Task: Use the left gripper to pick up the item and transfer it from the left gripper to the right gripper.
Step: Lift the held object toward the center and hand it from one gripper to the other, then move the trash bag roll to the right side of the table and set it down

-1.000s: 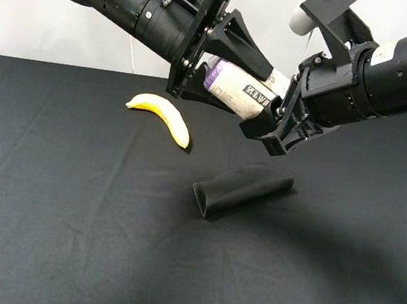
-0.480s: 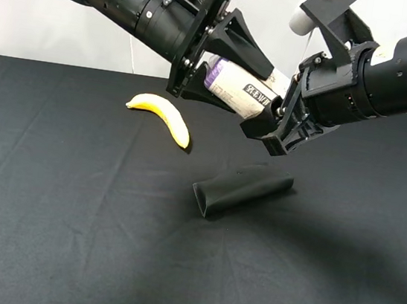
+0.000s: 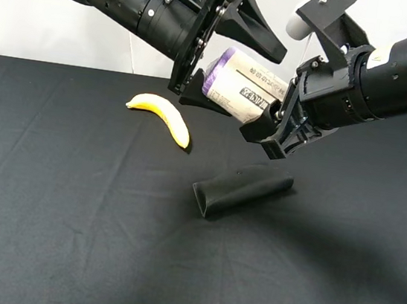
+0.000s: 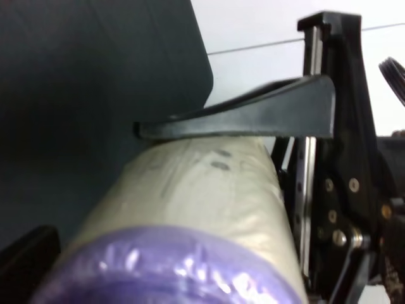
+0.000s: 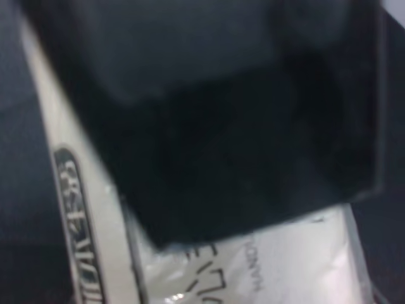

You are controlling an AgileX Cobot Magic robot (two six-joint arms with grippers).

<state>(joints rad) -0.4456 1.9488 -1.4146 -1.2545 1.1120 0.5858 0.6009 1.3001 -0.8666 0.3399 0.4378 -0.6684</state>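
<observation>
- Roll [image 3: 240, 87] is in the air above the tabletop [image 3: 67, 216], toward 12 o'clock in the high view. It sits at about 12 o'clock from the black pouch [image 3: 242, 188] and 2 o'clock from the banana [image 3: 162, 114], and touches neither.
- Long axis runs roughly 10 to 4 o'clock. The purple end points at 10, into the left arm. The label end points at 4, into the right arm.
- Left pincer [image 3: 255, 82] comes in from 10 o'clock with jaws wide apart and the roll between them. In the high view the upper finger [image 3: 258, 35] shows a gap above the roll. The lower finger is plainly visible under the purple end of the roll.
- Left wrist view: finger [image 4: 253, 119] runs right along the top of the roll [image 4: 209, 202]. Cannot tell from that angle whether it touches.
- Right pincer [image 3: 269, 122] comes in from 3 o'clock and is clamped on the 4 o'clock end of the roll. In the right wrist view a dark finger [image 5: 221, 126] covers the printed label [image 5: 272, 269], blurred.
- Judgement: the right side carries the weight now and the handover is nearly done.
- Next move turns on the axis: the left arm should back out toward 10 o'clock, along the roll, so its fingers clear the roll without dragging it.
- Risk: the right grip is near one end only, so the roll could droop or twist.
</observation>
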